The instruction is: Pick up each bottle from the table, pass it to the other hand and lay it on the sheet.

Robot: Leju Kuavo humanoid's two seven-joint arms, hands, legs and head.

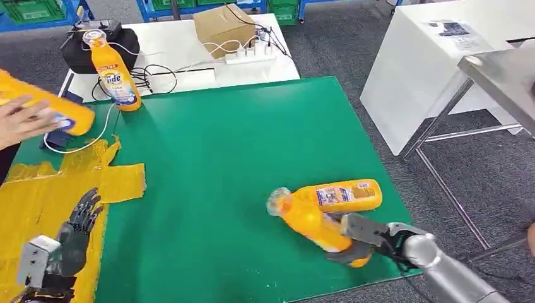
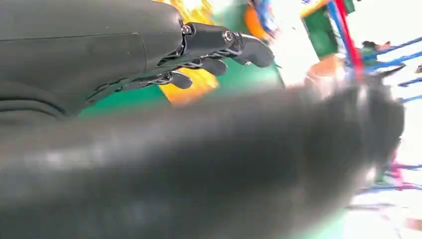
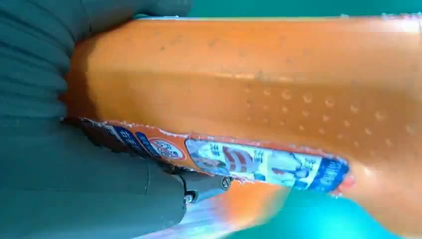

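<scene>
The right robot hand (image 1: 356, 243) holds the lying orange bottle (image 1: 315, 214) on the green worktop (image 1: 221, 158); it should lift level toward the left robot hand (image 1: 72, 237), waiting with fingers apart above the yellow sheet (image 1: 38, 196).

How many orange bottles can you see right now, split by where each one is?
Standing upright at the green mat's far edge: 1 bottle
Lying on the mat in the right hand: 1 bottle
Held by a person's hand at the left: 1 bottle
Lying on the mat beside the one in the right hand: 1 bottle
Total: 4
</scene>
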